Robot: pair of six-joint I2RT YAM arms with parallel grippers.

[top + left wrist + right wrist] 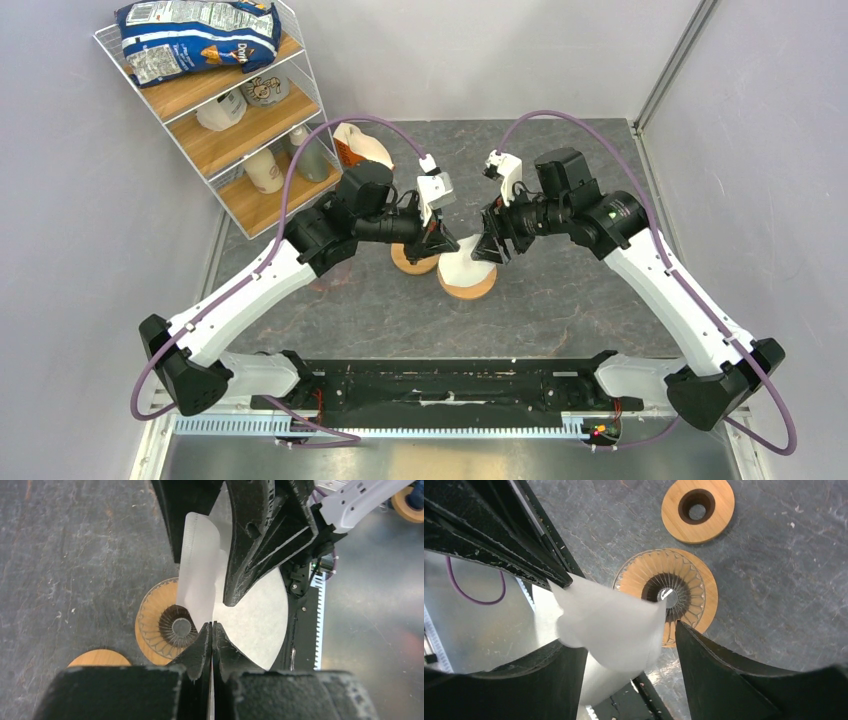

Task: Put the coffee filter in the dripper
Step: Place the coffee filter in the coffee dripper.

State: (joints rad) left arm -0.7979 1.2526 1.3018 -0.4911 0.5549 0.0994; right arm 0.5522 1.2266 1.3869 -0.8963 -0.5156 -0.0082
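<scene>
Coffee filter (609,615) hangs in the air over the middle of the table (560,300), well above the dripper and not yet inside it.

Furthest left, at ten o'clock from the dripper, lies a bare wooden ring (408,262), which must not be mistaken for the target. Next comes the left gripper (212,630). Its jaws are pressed tight together on one edge of the coffee filter, so this arm alone carries the paper. Below it sits the dripper (167,625), its glass cone upright in the wooden collar and its ribbed mouth showing. At one o'clock from the dripper, the right gripper (621,637) has its jaws spread wide on either side of the paper without pinching it.

The step in hand looks like regripping the paper between the two grippers. To seat the cone afterwards, the left arm should point the tip downward and centre it over the glass mouth. It should then lower until the paper walls meet the ribs before letting go. The spread jaws should first close gently so they do not drag the thin paper sideways.
</scene>
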